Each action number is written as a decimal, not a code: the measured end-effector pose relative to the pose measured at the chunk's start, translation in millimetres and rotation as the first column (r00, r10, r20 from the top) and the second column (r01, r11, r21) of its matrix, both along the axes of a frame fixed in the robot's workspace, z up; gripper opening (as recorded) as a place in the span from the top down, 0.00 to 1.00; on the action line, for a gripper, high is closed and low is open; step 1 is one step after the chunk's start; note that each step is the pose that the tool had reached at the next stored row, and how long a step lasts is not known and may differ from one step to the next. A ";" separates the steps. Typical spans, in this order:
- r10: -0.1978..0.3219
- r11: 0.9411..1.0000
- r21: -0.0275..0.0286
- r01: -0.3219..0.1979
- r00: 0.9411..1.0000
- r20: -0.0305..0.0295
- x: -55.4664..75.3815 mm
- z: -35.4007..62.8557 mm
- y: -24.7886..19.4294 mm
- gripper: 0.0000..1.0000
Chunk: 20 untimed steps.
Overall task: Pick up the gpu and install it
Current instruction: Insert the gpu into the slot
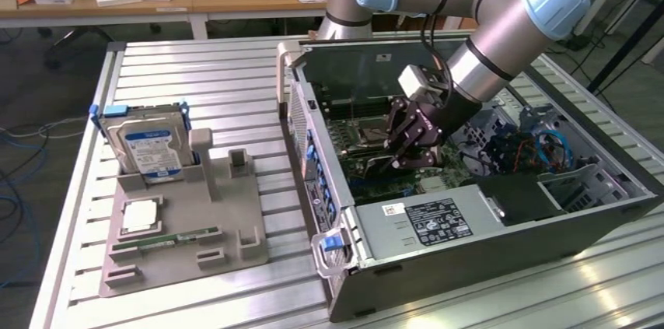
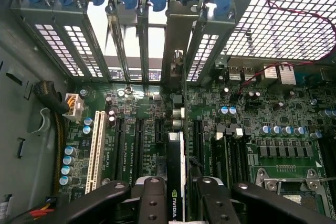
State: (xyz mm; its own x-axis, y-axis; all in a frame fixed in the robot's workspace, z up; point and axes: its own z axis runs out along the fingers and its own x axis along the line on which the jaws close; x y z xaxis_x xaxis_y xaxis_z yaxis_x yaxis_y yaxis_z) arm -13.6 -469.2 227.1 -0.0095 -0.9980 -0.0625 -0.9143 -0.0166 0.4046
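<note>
Installation step in hand: the gripper [image 1: 408, 154] is inside the open computer case [image 1: 415, 274], clamped on the gpu [image 2: 176, 174], held edge-on just above the motherboard [image 2: 273, 124]. Seating appears to require aligning the card's edge with an expansion slot [image 2: 157, 129] and its bracket with the rear openings.

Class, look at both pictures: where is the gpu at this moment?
The gpu is held edge-on in the gripper, standing over the green motherboard inside the open computer case, its metal bracket reaching toward the rear slot covers.
</note>
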 end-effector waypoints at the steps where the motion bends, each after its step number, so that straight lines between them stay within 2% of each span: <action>1: 0.000 1.000 0.000 0.000 1.000 0.000 0.0 0.0 0.0 0.74; 20: 0.000 1.000 0.000 0.000 1.000 0.000 0.0 -3.1 -0.1 0.74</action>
